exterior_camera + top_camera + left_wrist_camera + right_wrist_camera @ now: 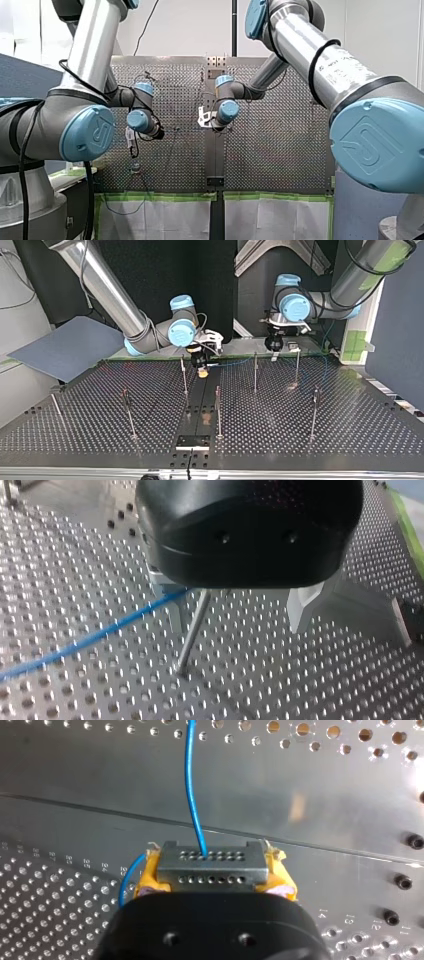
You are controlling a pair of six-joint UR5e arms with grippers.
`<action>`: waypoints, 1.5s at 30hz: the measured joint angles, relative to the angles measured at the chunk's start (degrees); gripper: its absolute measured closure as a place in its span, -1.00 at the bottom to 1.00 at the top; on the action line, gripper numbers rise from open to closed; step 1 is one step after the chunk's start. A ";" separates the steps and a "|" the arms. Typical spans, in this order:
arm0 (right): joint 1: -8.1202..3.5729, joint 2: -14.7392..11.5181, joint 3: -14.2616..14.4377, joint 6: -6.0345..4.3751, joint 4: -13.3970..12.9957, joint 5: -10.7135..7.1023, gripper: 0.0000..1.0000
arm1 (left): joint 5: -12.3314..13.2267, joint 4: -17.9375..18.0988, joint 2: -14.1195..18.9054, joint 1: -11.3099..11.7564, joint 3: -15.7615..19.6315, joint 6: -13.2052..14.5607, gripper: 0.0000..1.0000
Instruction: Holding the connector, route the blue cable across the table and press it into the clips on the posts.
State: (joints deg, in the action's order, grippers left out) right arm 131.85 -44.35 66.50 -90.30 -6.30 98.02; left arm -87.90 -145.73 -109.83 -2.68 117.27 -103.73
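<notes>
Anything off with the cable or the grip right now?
Nothing stands out. My right pincer holds the connector squarely between its yellow pads, the blue cable leaves it without a kink, and my left pincer stands open astride a post, cable passing by one finger.

connector (210, 862) in right end effector (215, 877), post (192, 627) between left end effector (237, 612) fingers (302, 612), cable (100, 634) beside post
</notes>
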 joint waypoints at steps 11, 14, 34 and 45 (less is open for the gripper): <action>0.38 -2.01 0.01 0.25 0.22 -0.08 1.00 | 0.93 2.17 5.61 -3.19 5.48 -1.02 -1.00; 0.57 -2.37 0.04 0.21 0.39 -0.09 1.00 | 0.85 2.02 7.23 -4.27 6.59 -0.75 -1.00; 0.31 -5.09 2.86 -0.73 2.23 -0.09 1.00 | -4.15 8.01 5.16 -13.03 2.55 -7.67 -1.00; 0.67 -6.33 3.75 -0.79 2.44 -1.18 1.00 | -4.45 7.10 -0.19 -17.47 -2.81 -9.05 -1.00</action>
State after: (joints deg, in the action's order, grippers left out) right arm 132.52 -50.68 70.25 -91.09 -3.86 96.85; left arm -92.35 -138.63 -110.01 -20.16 114.46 -112.77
